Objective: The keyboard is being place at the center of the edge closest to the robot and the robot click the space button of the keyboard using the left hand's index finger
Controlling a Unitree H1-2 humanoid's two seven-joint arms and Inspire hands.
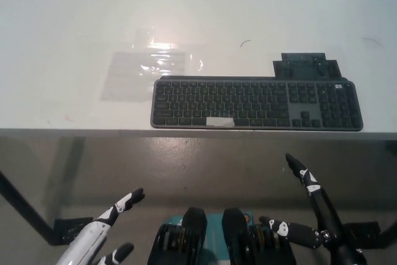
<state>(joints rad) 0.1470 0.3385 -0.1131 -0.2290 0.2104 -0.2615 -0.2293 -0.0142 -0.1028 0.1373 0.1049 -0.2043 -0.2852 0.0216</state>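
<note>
A dark grey keyboard (257, 103) lies flat along the near edge of the white table (74, 23), right of the middle. Its space bar (220, 121) carries a pale strip of tape. My white left hand (107, 234) hangs low at the bottom left, below the table edge and far from the keys, fingers apart and holding nothing. My black right hand (307, 206) rests at the bottom right, also below the table, its fingers spread and empty.
A clear plastic sheet (149, 69) lies on the table left of the keyboard. A small dark flat piece (307, 66) sits right behind the keyboard's right part. The floor shows below the table edge.
</note>
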